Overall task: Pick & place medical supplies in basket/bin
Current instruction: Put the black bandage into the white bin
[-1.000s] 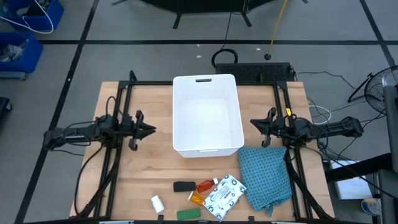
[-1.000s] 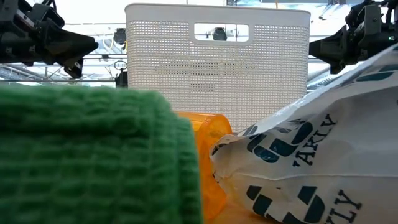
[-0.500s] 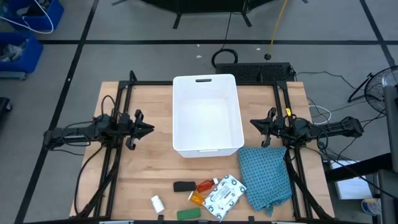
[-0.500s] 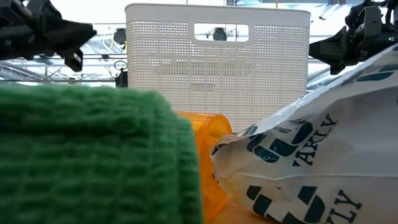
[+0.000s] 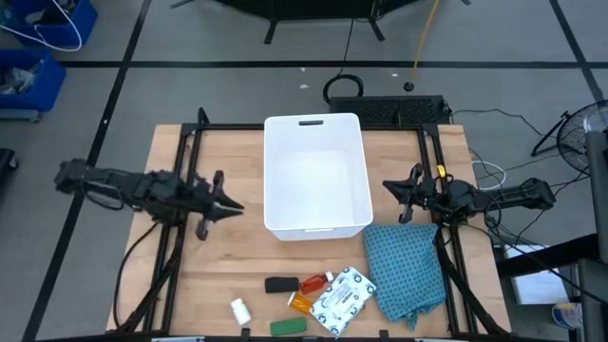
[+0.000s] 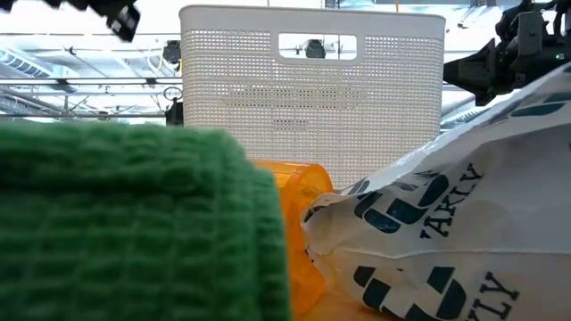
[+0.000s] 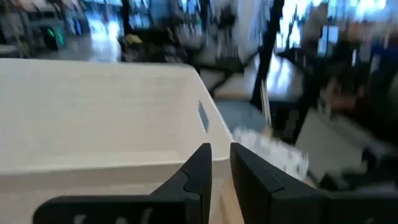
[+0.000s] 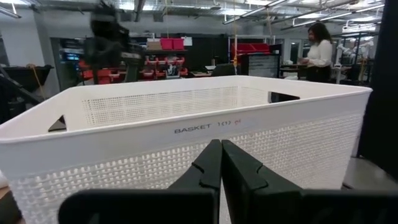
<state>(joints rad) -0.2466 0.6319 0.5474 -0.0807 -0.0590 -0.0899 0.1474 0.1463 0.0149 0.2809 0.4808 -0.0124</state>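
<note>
Supplies (image 5: 306,296) lie at the table's near edge (packet (image 5: 342,295) beside the cloth (image 5: 408,270)), well apart from the tub (image 5: 316,175) beyond. Left gripper (image 5: 232,205), part open, and right gripper (image 5: 388,187), closed, both empty, flank it.

The basket (image 5: 317,176) sits mid-table between my left gripper (image 5: 231,203) and right gripper (image 5: 388,188); the supplies (image 5: 306,294) lie before it, a cloth (image 5: 408,271) to their right.

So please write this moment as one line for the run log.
left pincer: part open, empty, beside basket | right pincer: shut, empty | basket: empty | supplies: on table
</note>
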